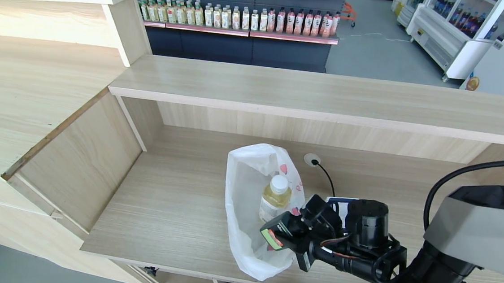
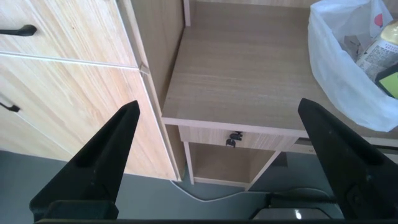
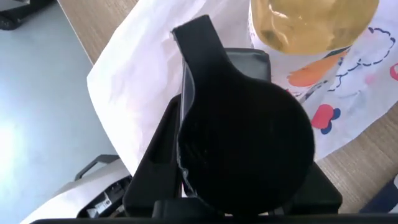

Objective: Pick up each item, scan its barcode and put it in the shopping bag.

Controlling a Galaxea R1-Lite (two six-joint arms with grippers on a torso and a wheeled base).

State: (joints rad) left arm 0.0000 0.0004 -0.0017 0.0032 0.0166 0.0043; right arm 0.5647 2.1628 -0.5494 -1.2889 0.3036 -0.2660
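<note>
A white plastic shopping bag (image 1: 249, 181) stands open on the lower wooden counter (image 1: 175, 207). Inside it, a bottle (image 1: 276, 197) of pale yellow drink with a white cap stands upright. My right gripper (image 1: 287, 232) is at the bag's near right rim, shut on a black item with a red and green label. In the right wrist view the item partly hides the fingers, with the bag (image 3: 143, 74) and bottle (image 3: 311, 25) beyond. My left gripper (image 2: 217, 109) hangs open and holds nothing, high in front of the counter's edge; the bag (image 2: 336, 56) lies off to one side.
A raised ledge (image 1: 327, 93) runs behind the counter, and a wooden side wall (image 1: 84, 160) closes its left end. A black cable leaves a grommet (image 1: 312, 159) behind the bag. A blue and white item (image 1: 341, 201) lies behind my right wrist. A keyed drawer (image 2: 233, 138) sits below.
</note>
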